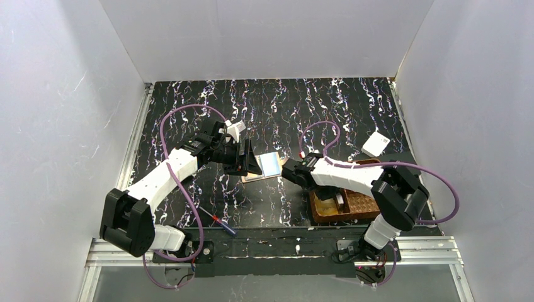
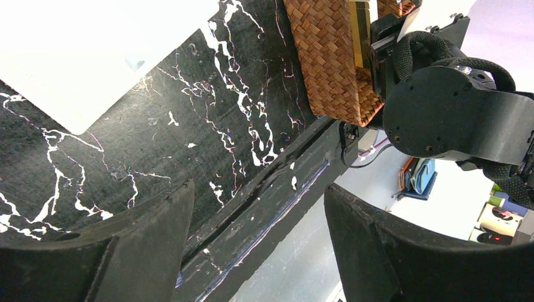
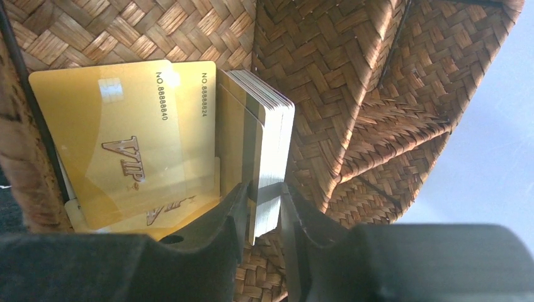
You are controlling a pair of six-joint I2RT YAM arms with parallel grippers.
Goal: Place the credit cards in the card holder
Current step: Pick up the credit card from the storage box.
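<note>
We see the right gripper (image 3: 264, 195) reaching down into one compartment of the brown woven basket (image 3: 352, 94), which sits on the right side of the black marbled desk (image 1: 283, 107). Its jaws are partly apart, one on each face of a stack of credit cards (image 3: 271, 126) standing on edge against the woven divider. Both jaws lie close against the lower corner of the stack, but we cannot tell whether they press on it. Two loose gold cards (image 3: 119, 145) marked VIP lie overlapped in the same compartment, just beside the stack and apart from the jaws. The left gripper (image 2: 257, 201) stands wide open near the middle of the desk, with nothing between its jaws and only the dark marbled surface and the desk's near edge showing through the gap. In the overhead view it is just to the left of the open card holder, which lies flat on the desk between the two arms. A small white box (image 1: 376, 143) lies well apart, near the desk's right edge beyond the basket. A screwdriver (image 1: 218, 221) with a blue and red handle lies near the front edge, beside the left arm.
</note>
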